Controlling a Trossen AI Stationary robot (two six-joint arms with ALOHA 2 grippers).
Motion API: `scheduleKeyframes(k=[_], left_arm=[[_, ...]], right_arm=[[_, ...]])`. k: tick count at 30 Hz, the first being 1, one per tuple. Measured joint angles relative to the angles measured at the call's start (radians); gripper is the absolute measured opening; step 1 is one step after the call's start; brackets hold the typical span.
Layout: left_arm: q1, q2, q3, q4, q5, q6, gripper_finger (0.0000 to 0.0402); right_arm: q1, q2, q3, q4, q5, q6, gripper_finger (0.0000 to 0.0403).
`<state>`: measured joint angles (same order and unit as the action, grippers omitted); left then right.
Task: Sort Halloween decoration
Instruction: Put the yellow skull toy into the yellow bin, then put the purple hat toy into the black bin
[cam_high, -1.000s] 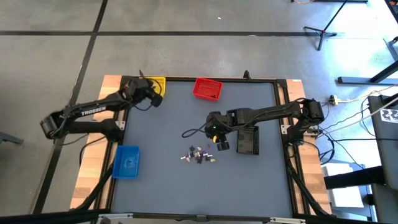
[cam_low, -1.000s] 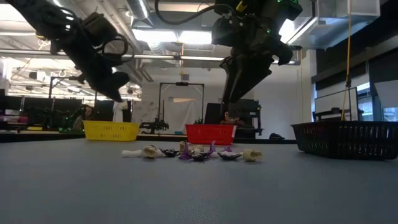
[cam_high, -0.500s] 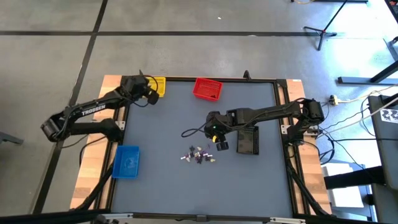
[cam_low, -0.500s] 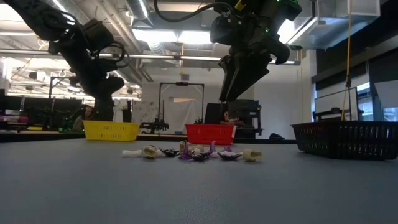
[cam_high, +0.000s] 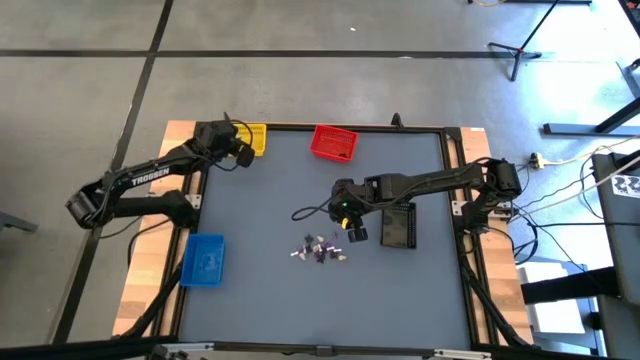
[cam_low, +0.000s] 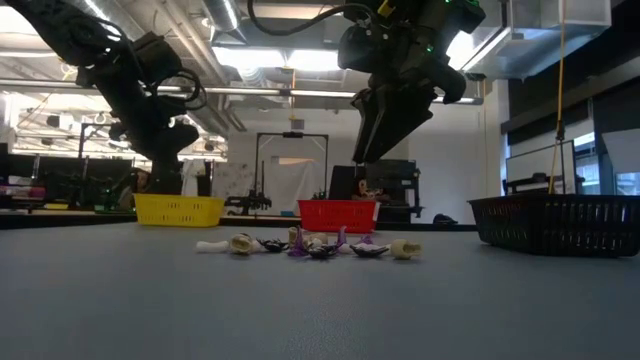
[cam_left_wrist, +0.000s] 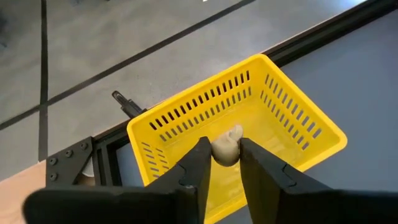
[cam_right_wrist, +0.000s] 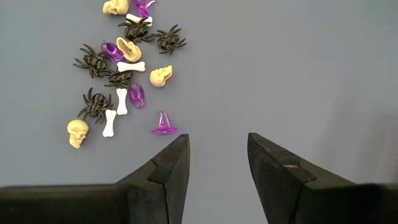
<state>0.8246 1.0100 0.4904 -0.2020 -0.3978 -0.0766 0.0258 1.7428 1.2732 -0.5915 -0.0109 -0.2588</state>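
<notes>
The left gripper (cam_left_wrist: 221, 163) pinches a tan skull (cam_left_wrist: 226, 148) over the yellow bin (cam_left_wrist: 292, 134); the right gripper (cam_right_wrist: 217, 162), spread, hovers beside the unsorted trinkets (cam_right_wrist: 124, 68).

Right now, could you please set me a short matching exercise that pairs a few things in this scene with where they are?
Things:
1. pale skull
2. right tool
3. blue bin
4. purple hat

Places:
a. on the mat, ahead of the right tool
b. between the left tool's fingers, over the yellow bin
c. near the table's left edge
d. open above bare mat

Pairs: 1-b, 2-d, 3-c, 4-a
</notes>
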Motion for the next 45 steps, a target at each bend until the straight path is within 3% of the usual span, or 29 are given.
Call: scheduleKeyframes(k=[14,17,24,30,45], left_arm=[[0.0,0.0,0.0,0.001,-0.002,-0.007,0.0097],[0.0,0.0,0.0,0.007,0.007,-0.065,0.0097],[-0.022,0.0,0.0,0.115,0.273,-0.124,0.0097],[-0.123,0.0,0.0,0.194,0.444,-0.124,0.0097],[-0.501,0.0,0.0,0.196,0.424,-0.1,0.0094]], right_arm=[[0.0,0.0,0.0,0.0,0.0,0.0,0.0161],[0.0,0.0,0.0,0.0,-0.028,0.0,0.0161],[0.001,0.0,0.0,-0.001,-0.194,0.004,0.0161],[0.001,0.001,0.0,0.0,-0.219,0.019,0.0161],[0.074,0.046,0.0,0.057,-0.143,0.018,0.0161]])
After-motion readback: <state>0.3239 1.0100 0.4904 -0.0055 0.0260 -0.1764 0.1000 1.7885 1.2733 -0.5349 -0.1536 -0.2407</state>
